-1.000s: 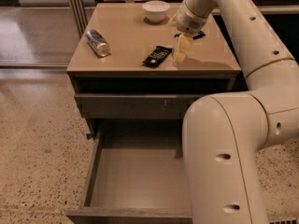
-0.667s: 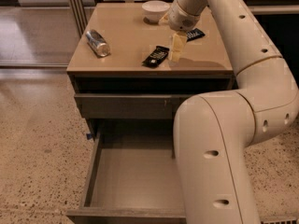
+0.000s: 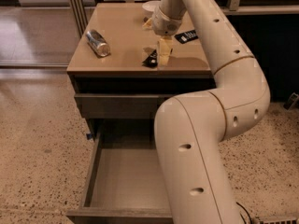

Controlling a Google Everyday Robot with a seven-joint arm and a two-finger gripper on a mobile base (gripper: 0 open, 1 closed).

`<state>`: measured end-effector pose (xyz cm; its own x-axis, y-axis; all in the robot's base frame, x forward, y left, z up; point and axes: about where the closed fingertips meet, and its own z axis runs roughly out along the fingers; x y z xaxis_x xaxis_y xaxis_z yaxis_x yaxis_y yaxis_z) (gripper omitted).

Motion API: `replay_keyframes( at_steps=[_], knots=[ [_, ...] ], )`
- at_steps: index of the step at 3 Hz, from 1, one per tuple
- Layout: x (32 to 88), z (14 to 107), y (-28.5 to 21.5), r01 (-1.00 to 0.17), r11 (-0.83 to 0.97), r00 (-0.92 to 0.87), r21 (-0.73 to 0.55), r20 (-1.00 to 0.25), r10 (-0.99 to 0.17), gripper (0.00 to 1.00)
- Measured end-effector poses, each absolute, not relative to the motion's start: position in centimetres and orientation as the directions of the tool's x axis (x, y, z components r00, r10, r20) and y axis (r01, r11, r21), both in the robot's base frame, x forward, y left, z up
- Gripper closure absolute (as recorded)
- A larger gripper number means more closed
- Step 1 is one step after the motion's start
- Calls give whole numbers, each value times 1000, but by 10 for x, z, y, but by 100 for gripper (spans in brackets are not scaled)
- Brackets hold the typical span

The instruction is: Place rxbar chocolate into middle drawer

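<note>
The rxbar chocolate [image 3: 151, 59], a small flat black wrapper, lies near the front edge of the tan cabinet top [image 3: 121, 55]. My gripper [image 3: 164, 56] points down right at the bar's right end and covers most of it. I cannot tell whether it touches the bar. The middle drawer [image 3: 124, 181] is pulled wide open below, with a bare grey-brown floor. My large white arm crosses in front of its right side.
A crushed silver can [image 3: 98, 43] lies on the left of the top. A dark bar with white lettering [image 3: 186, 35] lies at the right behind the arm. A white bowl [image 3: 150, 5] stands at the back. The shut top drawer front [image 3: 117, 105] sits above the open drawer.
My gripper has moved left and slightly down, from beside the black bar to over its right end. The bar, can and drawer have not moved.
</note>
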<state>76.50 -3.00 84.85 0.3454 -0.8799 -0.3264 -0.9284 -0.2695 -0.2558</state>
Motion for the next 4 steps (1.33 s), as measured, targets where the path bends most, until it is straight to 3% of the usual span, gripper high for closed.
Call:
replay_keyframes(
  at_steps=[4],
  knots=[
    [788, 814, -36, -964, -129, 208, -231, -360, -910, 0]
  ],
)
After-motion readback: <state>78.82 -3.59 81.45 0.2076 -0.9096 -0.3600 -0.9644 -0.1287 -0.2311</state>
